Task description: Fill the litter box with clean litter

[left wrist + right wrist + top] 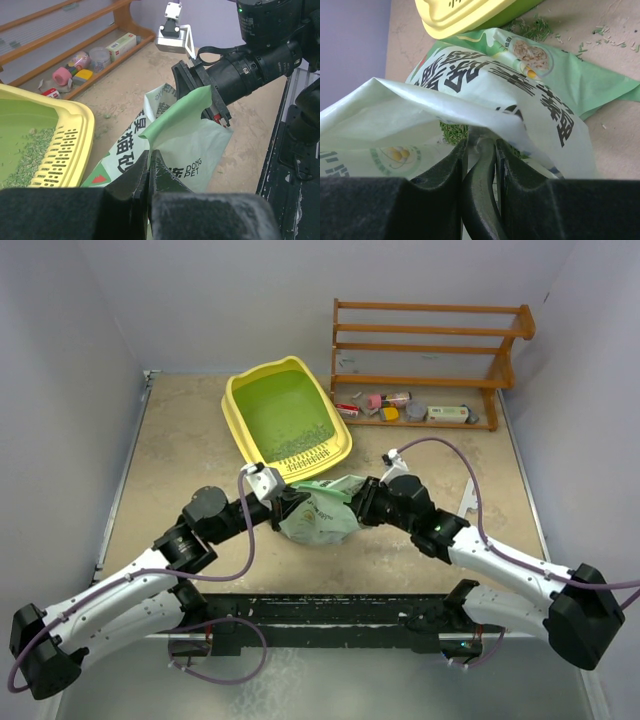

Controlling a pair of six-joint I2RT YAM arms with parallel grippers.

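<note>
The yellow litter box lies tilted at the table's middle back, with grey-green litter on its green floor near the grille. In front of it sits the pale-green litter bag, held between both grippers. My left gripper is shut on the bag at its left edge. My right gripper is shut on a dark grey scoop handle that reaches into the bag's mouth. Green granules show inside the bag; the scoop's bowl is hidden by the film.
A brown wooden rack stands at the back right with small items on its bottom shelf. Loose granules lie on the table by the litter box rim. Grey walls close in the left, back and right.
</note>
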